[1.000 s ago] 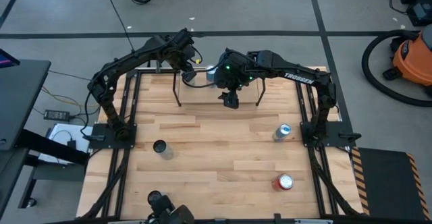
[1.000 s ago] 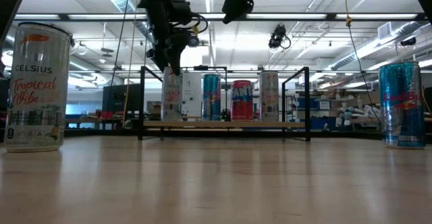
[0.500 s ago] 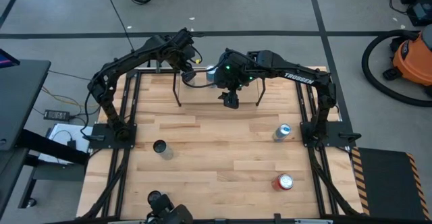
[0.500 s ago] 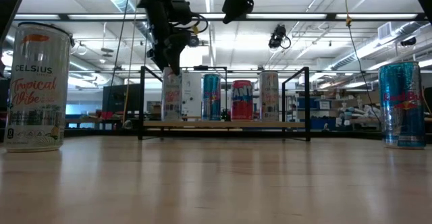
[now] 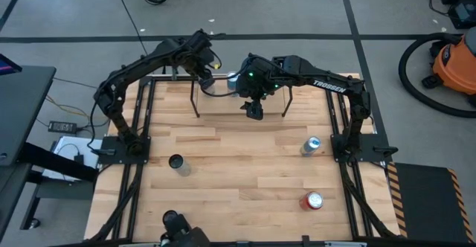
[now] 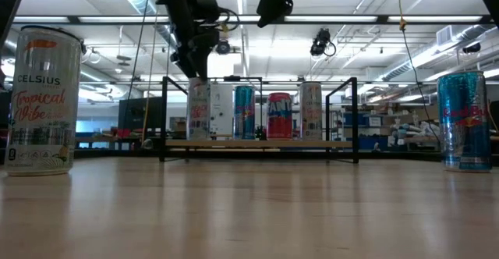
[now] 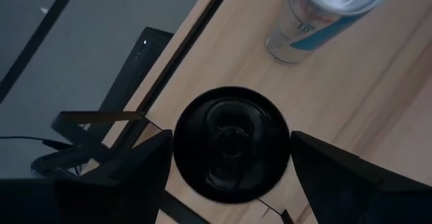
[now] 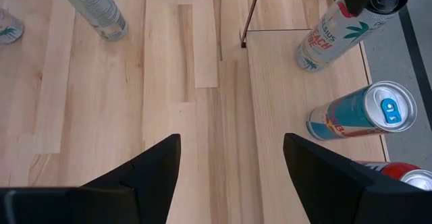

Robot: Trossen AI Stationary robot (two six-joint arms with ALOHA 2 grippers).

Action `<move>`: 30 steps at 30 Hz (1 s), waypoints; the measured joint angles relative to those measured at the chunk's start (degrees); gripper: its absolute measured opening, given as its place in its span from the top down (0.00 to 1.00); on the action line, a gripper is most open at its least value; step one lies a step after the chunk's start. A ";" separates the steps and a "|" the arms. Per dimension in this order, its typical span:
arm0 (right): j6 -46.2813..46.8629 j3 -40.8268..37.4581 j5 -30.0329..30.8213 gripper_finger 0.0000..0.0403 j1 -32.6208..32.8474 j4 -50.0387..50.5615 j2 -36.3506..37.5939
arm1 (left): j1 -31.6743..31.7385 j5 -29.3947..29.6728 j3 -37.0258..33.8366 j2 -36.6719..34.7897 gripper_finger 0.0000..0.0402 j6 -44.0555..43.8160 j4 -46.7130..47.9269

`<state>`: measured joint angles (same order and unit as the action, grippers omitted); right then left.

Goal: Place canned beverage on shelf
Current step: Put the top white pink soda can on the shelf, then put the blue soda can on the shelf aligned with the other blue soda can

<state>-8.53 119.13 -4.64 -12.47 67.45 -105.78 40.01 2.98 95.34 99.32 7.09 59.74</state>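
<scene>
Now the left gripper (image 6: 192, 54) has lifted slightly off the slim white can (image 6: 198, 109) (jaws apart) at the low wooden shelf's (image 6: 257, 144) left end; right gripper (image 5: 254, 111) hovers open.

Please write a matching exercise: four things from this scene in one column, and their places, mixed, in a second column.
1. black-topped can
2. red can
3. blue can
4. left end effector

A. over the shelf's left end
B. right side, nearest the front edge
C. table's left half
D. right side, beside the right arm's base

Pairs: 1-C, 2-B, 3-D, 4-A.
</scene>
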 joint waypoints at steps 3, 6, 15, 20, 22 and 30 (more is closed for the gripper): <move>0.00 0.00 0.00 0.33 0.00 0.00 0.00 | 0.28 0.33 0.19 -1.21 0.25 0.03 0.22; 0.00 0.00 0.00 0.33 -0.01 0.02 0.00 | 0.72 0.40 2.73 -1.59 0.25 -0.34 1.69; 1.51 0.00 3.71 0.33 1.10 6.99 0.00 | -1.62 0.42 13.24 -1.66 0.25 -0.37 13.20; 3.92 -0.01 5.09 0.33 1.95 12.64 0.00 | -3.26 0.42 15.31 -1.70 0.25 -0.35 18.74; 5.02 -0.01 5.11 0.33 2.16 14.38 0.00 | -3.39 0.40 14.88 -2.29 0.25 -0.10 20.66; 8.66 -0.02 8.53 0.33 2.60 19.37 0.00 | -3.43 0.20 6.17 -9.92 0.25 0.00 21.76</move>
<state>0.13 119.11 3.89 -9.87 86.82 -105.78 36.58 3.18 101.51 89.40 7.09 81.50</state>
